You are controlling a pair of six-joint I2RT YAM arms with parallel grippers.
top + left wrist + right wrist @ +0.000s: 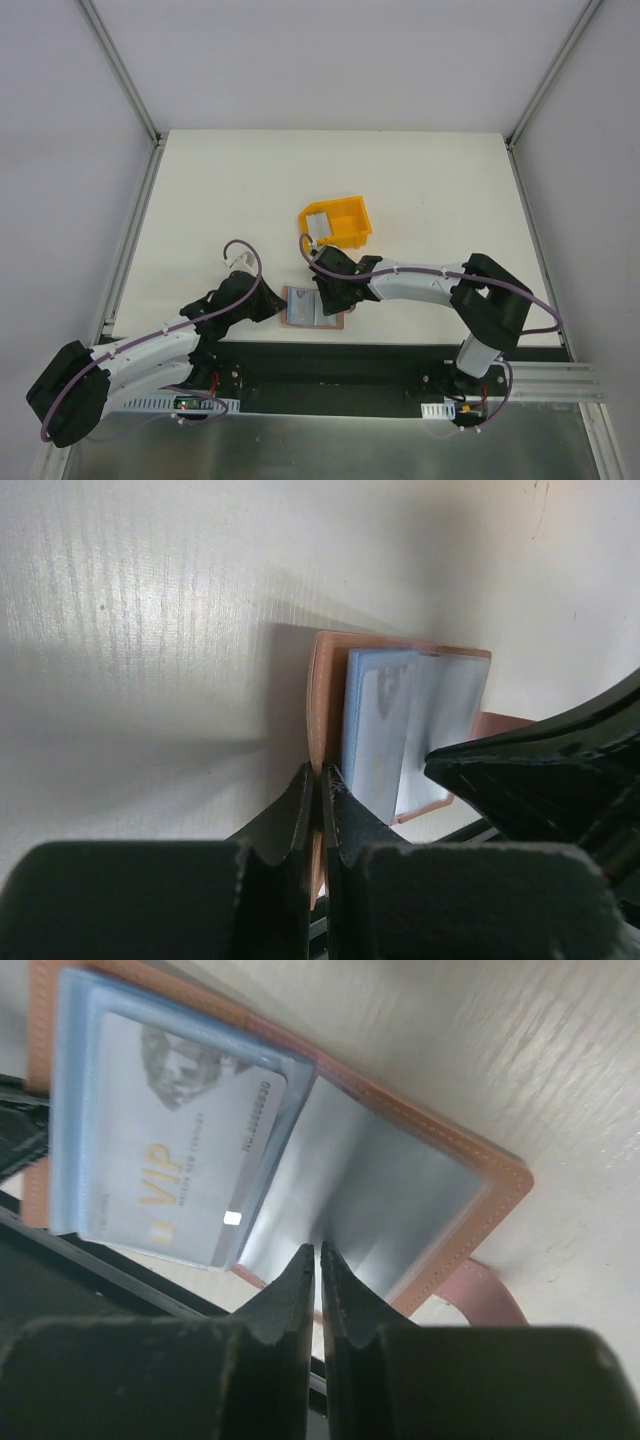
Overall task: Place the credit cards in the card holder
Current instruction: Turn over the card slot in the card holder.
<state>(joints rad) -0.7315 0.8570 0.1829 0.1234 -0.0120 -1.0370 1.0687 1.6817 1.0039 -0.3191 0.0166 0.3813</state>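
Note:
The brown card holder lies open near the table's front edge, its clear sleeves facing up. One pale credit card printed VIP sits in the left sleeve. More credit cards lie in the yellow bin. My left gripper is shut on the holder's left cover edge. My right gripper hovers over the right sleeve, jaws drawn together with only a hairline slit and nothing visible between them. The holder's pink tab clasp sticks out to the right.
A yellow plastic bin stands just behind the card holder. The black base rail runs directly in front of the holder. Grey walls and metal frame posts enclose the white table.

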